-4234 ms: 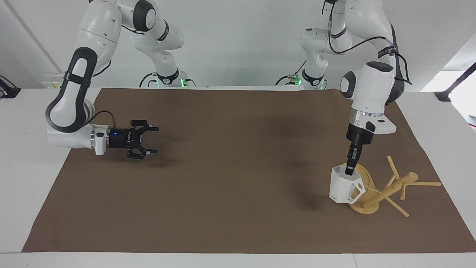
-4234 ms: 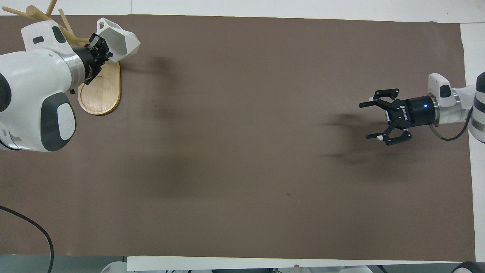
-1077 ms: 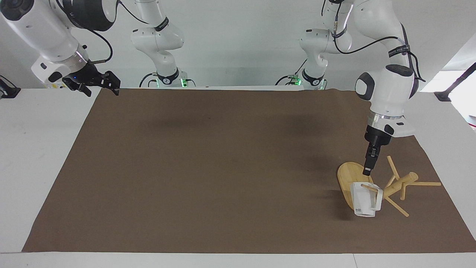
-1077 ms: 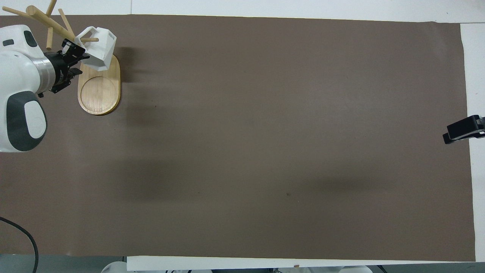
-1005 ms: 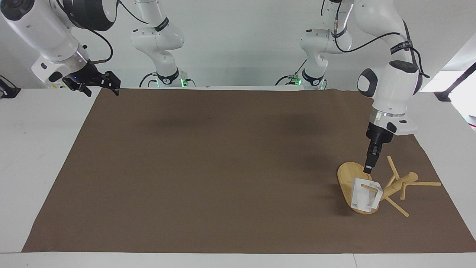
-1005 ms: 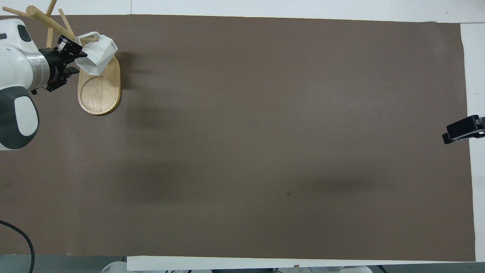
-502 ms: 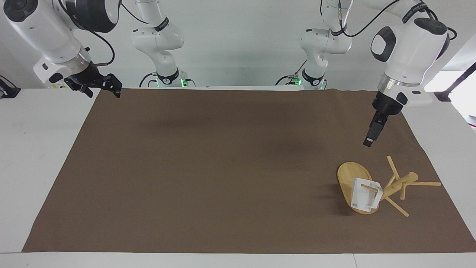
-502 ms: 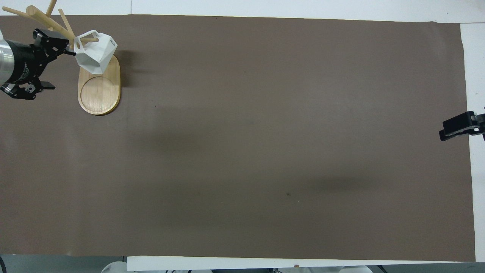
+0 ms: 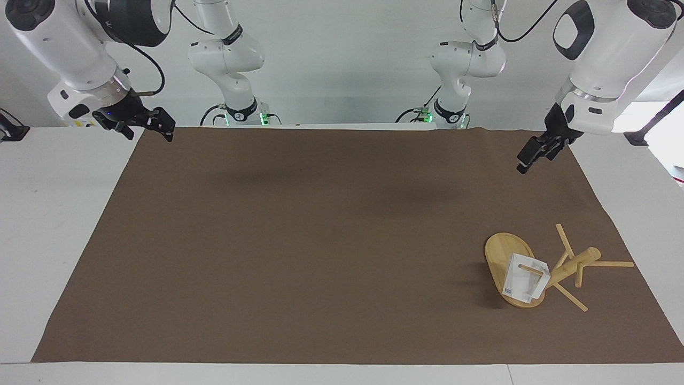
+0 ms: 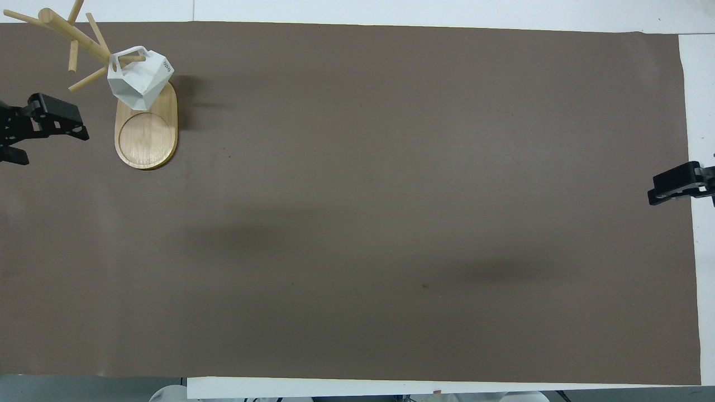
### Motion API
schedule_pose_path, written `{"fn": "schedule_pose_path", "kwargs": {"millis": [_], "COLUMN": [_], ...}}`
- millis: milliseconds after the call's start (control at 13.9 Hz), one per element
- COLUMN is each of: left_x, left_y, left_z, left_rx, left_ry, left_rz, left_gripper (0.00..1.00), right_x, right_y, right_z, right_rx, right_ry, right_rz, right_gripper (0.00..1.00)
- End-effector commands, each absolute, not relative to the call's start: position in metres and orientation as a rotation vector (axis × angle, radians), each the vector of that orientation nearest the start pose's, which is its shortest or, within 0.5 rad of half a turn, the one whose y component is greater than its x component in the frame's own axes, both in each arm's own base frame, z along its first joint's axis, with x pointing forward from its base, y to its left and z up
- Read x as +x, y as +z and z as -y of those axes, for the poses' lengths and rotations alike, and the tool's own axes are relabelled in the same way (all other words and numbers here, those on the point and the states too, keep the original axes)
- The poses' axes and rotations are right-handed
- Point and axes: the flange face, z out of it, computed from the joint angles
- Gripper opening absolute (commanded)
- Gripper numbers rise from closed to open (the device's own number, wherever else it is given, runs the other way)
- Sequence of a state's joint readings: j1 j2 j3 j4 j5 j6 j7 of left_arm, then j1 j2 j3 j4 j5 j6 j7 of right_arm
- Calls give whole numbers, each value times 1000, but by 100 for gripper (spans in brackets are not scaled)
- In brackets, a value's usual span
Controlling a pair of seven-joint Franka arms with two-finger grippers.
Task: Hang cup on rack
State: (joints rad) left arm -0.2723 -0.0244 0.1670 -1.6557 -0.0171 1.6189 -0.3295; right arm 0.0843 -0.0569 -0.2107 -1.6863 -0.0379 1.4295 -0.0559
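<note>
The bamboo rack (image 9: 574, 264) stands on its oval base (image 10: 146, 137) at the left arm's end of the table. The white faceted cup (image 9: 525, 285) hangs by its angular handle on one of the rack's pegs, over the base, also seen as the cup (image 10: 139, 78) from overhead. My left gripper (image 9: 528, 159) is raised well clear of the rack, open and holding nothing; overhead, the left gripper (image 10: 53, 146) shows beside the base. My right gripper (image 9: 149, 130) waits open over the middle of the mat's edge at the right arm's end, where only one fingertip (image 10: 673, 187) shows overhead.
A brown mat (image 9: 320, 240) covers most of the white table (image 9: 59, 224). The rack's thin pegs (image 9: 612, 263) stick out sideways past the post toward the mat's edge.
My left gripper has opened, let go of the cup and risen away from the rack toward the robots. The cup stays hanging on its peg. The right arm has risen and drawn back.
</note>
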Motion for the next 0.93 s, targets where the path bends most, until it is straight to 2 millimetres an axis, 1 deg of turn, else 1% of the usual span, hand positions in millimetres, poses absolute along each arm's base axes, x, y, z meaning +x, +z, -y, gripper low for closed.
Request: {"fn": "schedule_pose_path", "kwargs": {"millis": [0,144,287,359,431,574,718,861], "left_x": [552,557,568,575,578,577,579,581], "left_y": [611,621,617,617,617,616,616,618], "left_z": [34,28,28,28,29,28,31,30], "left_rx": [-3133,-3127,-3068,-3061,-3056,-3048,-3055,-3063], "left_ry": [105,123,252,284,308,320,301,282], "left_rz": [147,60,-87,-154,-180,-191,-225,-223], "left_gripper": [100,100,100,100,100,100,100,100], "right_x": [508,508,507,507,507,507,507,507], "right_y": [591,592,591,591,591,591,591,591], "right_z": [71,72,71,71,71,71,71,71], "right_rx": [-3136,-3137,-3136,-3136,-3136,-3136,-3136,-3136], "right_ry": [304,300,304,304,304,304,304,304], "right_rz": [-131,-131,-131,-131,-131,-131,-131,-131], "right_gripper": [99,99,99,99,99,99,99,99]}}
